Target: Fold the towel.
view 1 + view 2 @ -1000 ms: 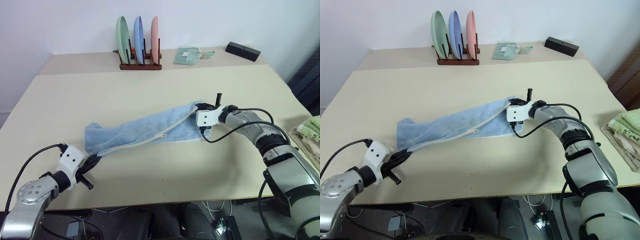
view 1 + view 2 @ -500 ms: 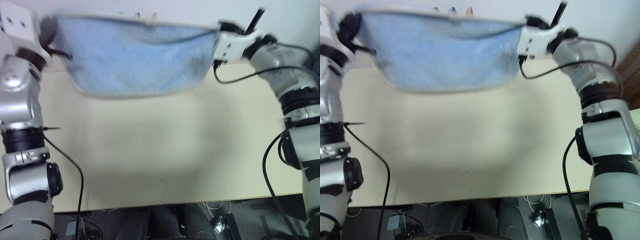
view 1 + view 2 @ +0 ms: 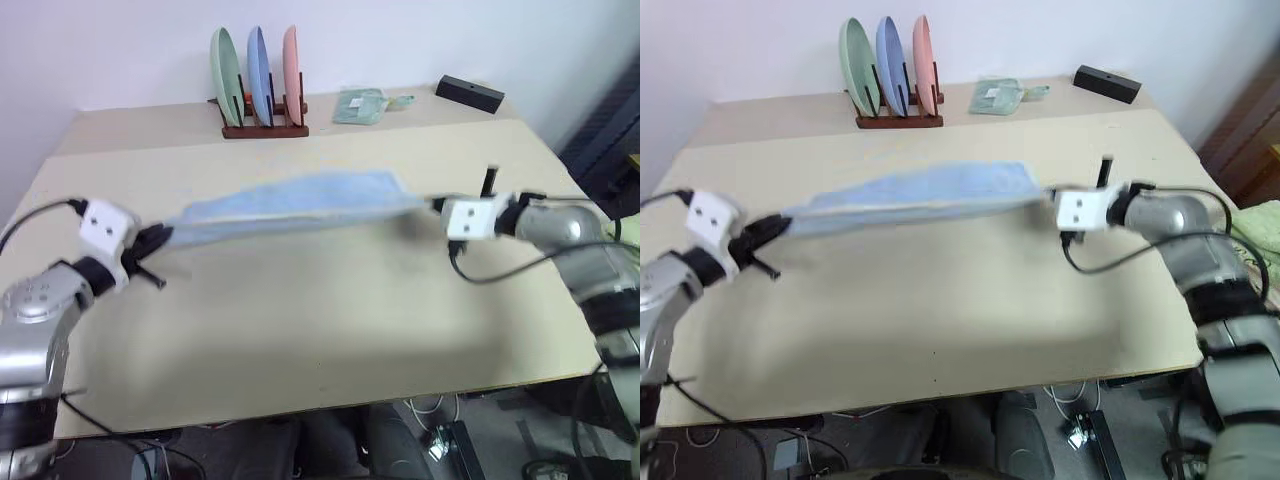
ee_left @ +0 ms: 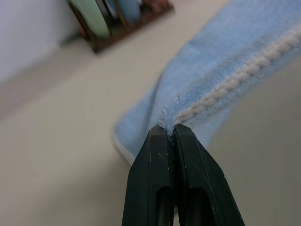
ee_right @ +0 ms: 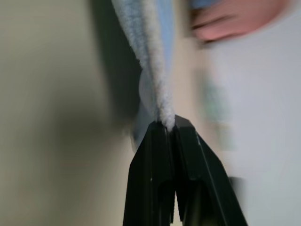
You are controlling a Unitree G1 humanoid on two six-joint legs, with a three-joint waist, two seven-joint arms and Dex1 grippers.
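Left gripper (image 3: 160, 238): my jaws are clamped on one corner of the towel (image 3: 300, 203). Towel: half a second ago hoisted high and hanging as a sheet; now swung down, stretched nearly flat just above the table (image 3: 300, 330), apparently not yet resting. Right gripper (image 3: 432, 205): pinched shut on the opposite corner. Assessment: spread-out almost done; folding proper not begun.

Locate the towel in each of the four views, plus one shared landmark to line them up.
Left eye view: towel stretched across the middle, between left gripper and right gripper.
Right eye view: same span, above the table.
Left wrist view: its white-edged corner pinched at the fingertips.
Right wrist view: an edge rising from the shut fingers.
Shared landmark: plate rack, blurred in the left wrist view.
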